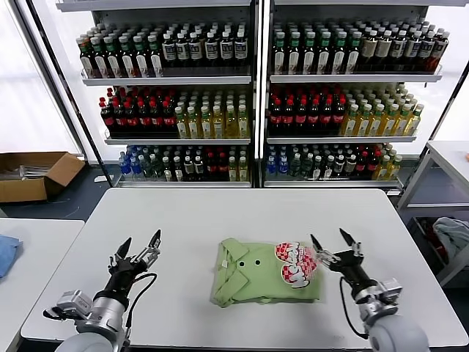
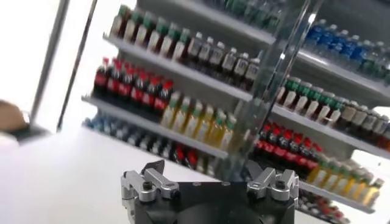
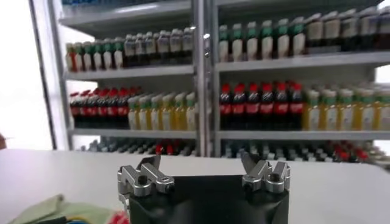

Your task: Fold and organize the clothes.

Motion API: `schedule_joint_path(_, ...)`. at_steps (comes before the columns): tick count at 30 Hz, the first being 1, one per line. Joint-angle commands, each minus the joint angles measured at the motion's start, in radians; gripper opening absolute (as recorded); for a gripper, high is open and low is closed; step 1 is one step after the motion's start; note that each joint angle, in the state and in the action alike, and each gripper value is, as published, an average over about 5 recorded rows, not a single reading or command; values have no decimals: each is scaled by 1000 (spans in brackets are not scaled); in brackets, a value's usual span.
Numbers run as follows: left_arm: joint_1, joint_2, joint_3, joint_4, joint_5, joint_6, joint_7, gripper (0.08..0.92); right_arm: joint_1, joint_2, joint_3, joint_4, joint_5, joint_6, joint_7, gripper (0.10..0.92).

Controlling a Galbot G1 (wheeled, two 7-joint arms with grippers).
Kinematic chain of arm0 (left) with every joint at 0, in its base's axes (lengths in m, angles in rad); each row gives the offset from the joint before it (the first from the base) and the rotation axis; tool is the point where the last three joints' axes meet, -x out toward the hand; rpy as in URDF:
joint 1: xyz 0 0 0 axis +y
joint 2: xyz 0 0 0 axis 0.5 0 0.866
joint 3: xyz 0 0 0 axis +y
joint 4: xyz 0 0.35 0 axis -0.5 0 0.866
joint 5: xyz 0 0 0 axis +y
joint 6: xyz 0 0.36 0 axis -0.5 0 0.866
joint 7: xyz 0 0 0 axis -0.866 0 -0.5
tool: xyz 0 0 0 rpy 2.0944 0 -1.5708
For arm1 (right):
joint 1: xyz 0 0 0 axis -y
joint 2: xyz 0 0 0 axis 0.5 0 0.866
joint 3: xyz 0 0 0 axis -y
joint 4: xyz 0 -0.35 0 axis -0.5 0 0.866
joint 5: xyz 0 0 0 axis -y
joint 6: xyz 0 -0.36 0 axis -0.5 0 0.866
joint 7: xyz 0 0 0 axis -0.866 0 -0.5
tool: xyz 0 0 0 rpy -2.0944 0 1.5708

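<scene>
The light green polo shirt point(image 1: 258, 276) lies folded into a rectangle on the white table point(image 1: 190, 220), collar with dark buttons at its left, red-and-white checkered print at its right. My left gripper point(image 1: 140, 243) is open and empty, raised above the table left of the shirt. My right gripper point(image 1: 330, 241) is open and empty, raised just right of the print. In the right wrist view a green corner of the shirt point(image 3: 55, 210) shows beside the open right gripper point(image 3: 202, 159). The left wrist view shows the open left gripper point(image 2: 208, 165) and no shirt.
Shelves of bottles point(image 1: 256, 95) stand behind the table. A cardboard box point(image 1: 33, 174) sits on the floor at far left. A blue cloth point(image 1: 6, 253) lies on a side table at left. A grey garment point(image 1: 454, 235) lies at right below another table.
</scene>
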Motion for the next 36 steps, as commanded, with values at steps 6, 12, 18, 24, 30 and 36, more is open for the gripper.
schedule_joint_path(6,55,-156,-85,38,489,-246,350,823,-191,55,285,-46,65,185,-173,823)
schedule_joint_path(12,62,-185,-94,24,536,-242,396,823,-195,39,252,-33,69,178,-175,823)
schedule_joint_path(18,56,-198,-125,3,565,-239,417,823,-172,27,203,-2,63,149,-169,823)
schedule_joint_path(24,67,-206,-134,-21,560,-240,426,823,-182,30,181,2,41,152,-155,823)
schedule_joint_path(30,61,-195,-143,-13,545,-239,430,823,-185,40,182,1,9,150,-127,823)
schedule_joint_path(36,54,-194,-148,-13,513,-219,444,823,-172,72,198,9,-24,148,-118,823)
